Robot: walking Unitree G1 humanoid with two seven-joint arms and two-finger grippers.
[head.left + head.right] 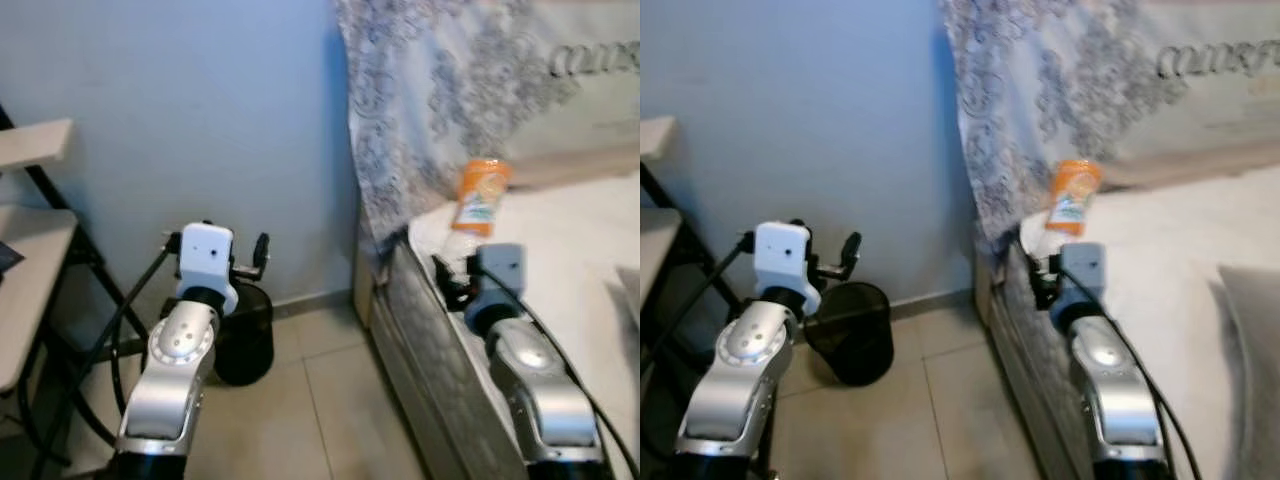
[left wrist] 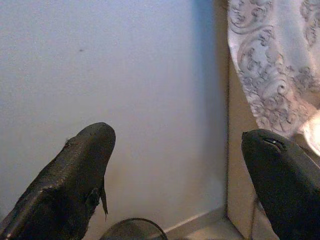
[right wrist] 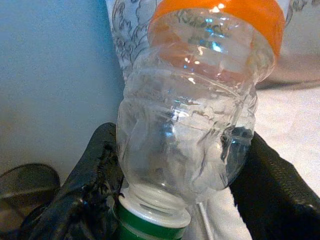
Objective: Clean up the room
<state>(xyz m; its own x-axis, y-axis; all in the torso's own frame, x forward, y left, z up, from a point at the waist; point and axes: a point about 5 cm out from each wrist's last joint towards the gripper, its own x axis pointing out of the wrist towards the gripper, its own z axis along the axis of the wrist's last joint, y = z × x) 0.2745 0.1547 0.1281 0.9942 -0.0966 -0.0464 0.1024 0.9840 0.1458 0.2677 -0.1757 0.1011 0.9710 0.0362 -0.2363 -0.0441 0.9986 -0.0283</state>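
Glossy clear crinkled plastic bottle (image 3: 190,125)

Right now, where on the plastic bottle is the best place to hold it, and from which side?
Grip the clear ribbed waist of the plastic bottle, between green cap and orange label, coming from the cap end. The right claw already straddles it there, one finger on each side; the narrowed section looks easiest to clamp.

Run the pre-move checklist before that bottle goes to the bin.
1. Right gripper closed on the plastic bottle: ok, a finger on each side of it.
2. Bottle capped: ok, green cap on.
3. Bottle empty: ok, no liquid seen in it.
4. Black waste bin located: ok, on the floor by the wall, left of the bed.
5. Left gripper free: ok, jaws open, nothing between them.
6. Bin opening clear: cannot tell.
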